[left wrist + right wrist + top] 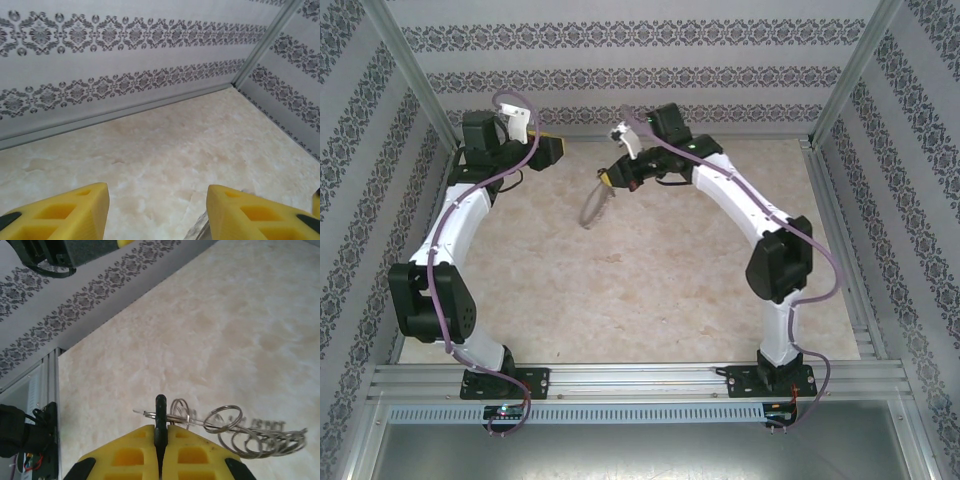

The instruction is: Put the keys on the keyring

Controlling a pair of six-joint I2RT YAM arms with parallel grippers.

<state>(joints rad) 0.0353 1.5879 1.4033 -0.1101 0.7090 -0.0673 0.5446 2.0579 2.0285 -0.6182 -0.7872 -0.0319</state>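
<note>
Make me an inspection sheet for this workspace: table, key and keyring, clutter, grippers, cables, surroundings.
Surface: beige marbled table.
Job's things: black-headed key pinched in the right gripper; keyring with its small loops hangs at that gripper; cannot tell whether the key is threaded on.
Clutter: nothing seen.
Grippers: left gripper open, nothing between its fingers; right gripper shut on the key.
Cables: purple cables run along both arms.
Surroundings: patterned walls and a metal frame.
</note>
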